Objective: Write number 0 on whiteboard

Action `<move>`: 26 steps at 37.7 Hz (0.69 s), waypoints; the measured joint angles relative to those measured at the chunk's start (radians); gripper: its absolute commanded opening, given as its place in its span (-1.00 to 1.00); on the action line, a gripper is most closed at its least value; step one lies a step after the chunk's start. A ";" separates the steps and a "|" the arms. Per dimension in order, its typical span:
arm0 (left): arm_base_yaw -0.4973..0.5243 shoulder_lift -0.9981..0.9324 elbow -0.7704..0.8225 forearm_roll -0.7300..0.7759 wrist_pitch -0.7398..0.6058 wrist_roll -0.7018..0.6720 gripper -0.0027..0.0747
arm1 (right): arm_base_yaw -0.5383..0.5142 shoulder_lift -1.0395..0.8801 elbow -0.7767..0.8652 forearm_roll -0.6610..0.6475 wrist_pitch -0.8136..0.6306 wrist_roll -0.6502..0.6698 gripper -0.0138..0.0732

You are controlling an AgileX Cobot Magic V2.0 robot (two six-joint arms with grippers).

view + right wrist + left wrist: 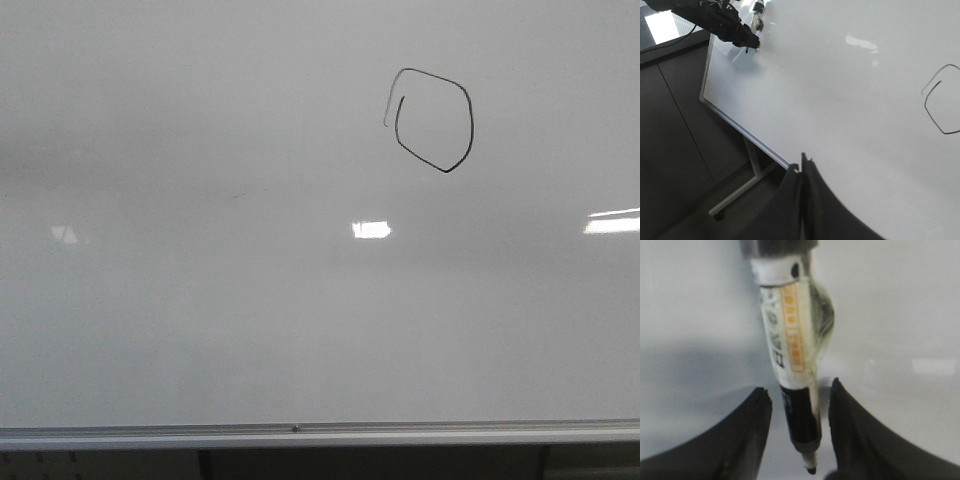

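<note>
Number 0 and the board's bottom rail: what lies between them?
Only bare whiteboard with light reflections lies between the number 0 and the bottom rail, seen in the front view.

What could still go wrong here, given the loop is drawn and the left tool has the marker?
1. The marker sits tilted between the left tool fingers with gaps either side, so it might slip or twist.
2. Its tip is uncapped and near the whiteboard; a careless retreat could leave a stray stroke.
3. The number 0 has overlapping ends and a faint tail, so it may read as untidy.
</note>
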 measured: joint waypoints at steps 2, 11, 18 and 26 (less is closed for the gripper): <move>0.000 0.000 0.000 0.000 -0.002 0.000 0.03 | 0.000 0.000 0.000 0.000 0.000 0.000 -0.84; 0.000 0.000 0.000 0.004 -0.002 0.000 0.71 | 0.000 0.000 0.000 0.000 0.000 0.000 -0.84; 0.004 -0.065 0.000 0.030 0.060 0.000 0.81 | 0.000 0.000 0.000 0.000 0.000 0.000 -0.84; 0.012 -0.242 0.000 0.049 0.223 0.000 0.78 | 0.000 0.000 0.000 0.000 -0.104 0.000 -0.84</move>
